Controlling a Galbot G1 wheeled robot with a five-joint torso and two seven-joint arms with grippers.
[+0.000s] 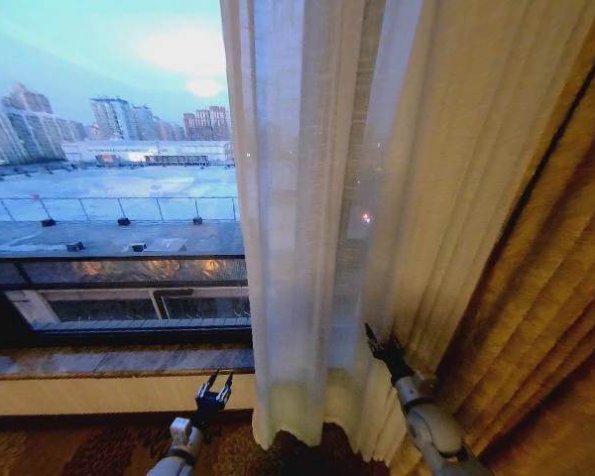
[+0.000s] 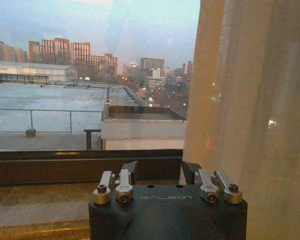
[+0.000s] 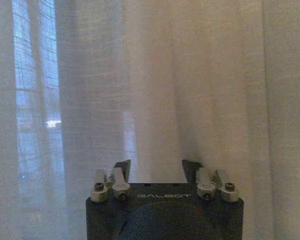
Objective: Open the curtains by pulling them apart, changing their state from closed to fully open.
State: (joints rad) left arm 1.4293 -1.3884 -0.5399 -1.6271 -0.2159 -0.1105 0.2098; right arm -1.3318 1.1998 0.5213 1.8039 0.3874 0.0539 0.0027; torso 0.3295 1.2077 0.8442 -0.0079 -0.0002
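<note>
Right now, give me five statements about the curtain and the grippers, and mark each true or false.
1. The sheer curtain hangs beside the golden drape. True.
2. The left gripper is clamped on the curtain. False: it is open, apart from the fabric, in front of the window sill.
3. The right gripper is up against the curtain's folds. True; the right wrist view shows fabric right before its open fingers.
4. The whole window is covered by the curtain. False: the glass to the robot's left is bare, with city buildings in view.
5. The right gripper is lower than the left. False: it is higher in the head view.
</note>
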